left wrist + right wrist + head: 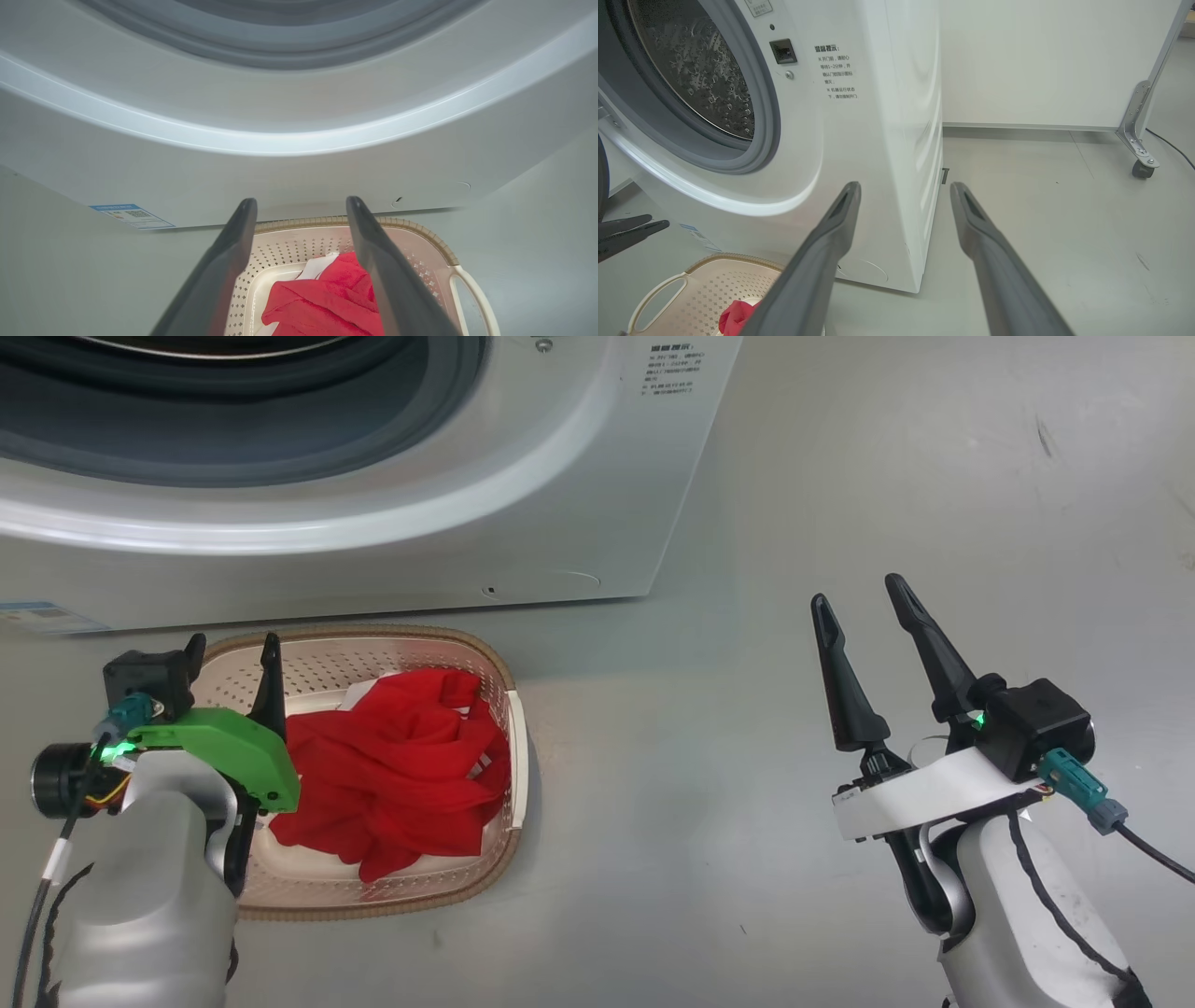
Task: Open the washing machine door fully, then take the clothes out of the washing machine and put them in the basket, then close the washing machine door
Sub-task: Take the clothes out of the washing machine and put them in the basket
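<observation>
Left gripper [233, 651]: over basket [420, 637] of clothes [392, 775], fingers wide, empty. Right gripper [859, 599]: right of basket, fingers wide, empty. Right wrist view adds dimpled drum [691, 70].

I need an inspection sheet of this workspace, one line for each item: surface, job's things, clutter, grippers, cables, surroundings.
Surface: grey floor, bare, with a few small dark marks.
Job's things: washing machine with its opening uncovered, no clothes in the visible part of the steel drum; red clothes piled in the basket, which stands on the floor before the machine.
Clutter: nothing seen.
Grippers: left gripper open over the basket, holding nothing; right gripper open over bare floor.
Cables: right wrist cable; left wrist cable; floor cable beside the frame leg.
Surroundings: white wall; metal frame leg on a caster.
</observation>
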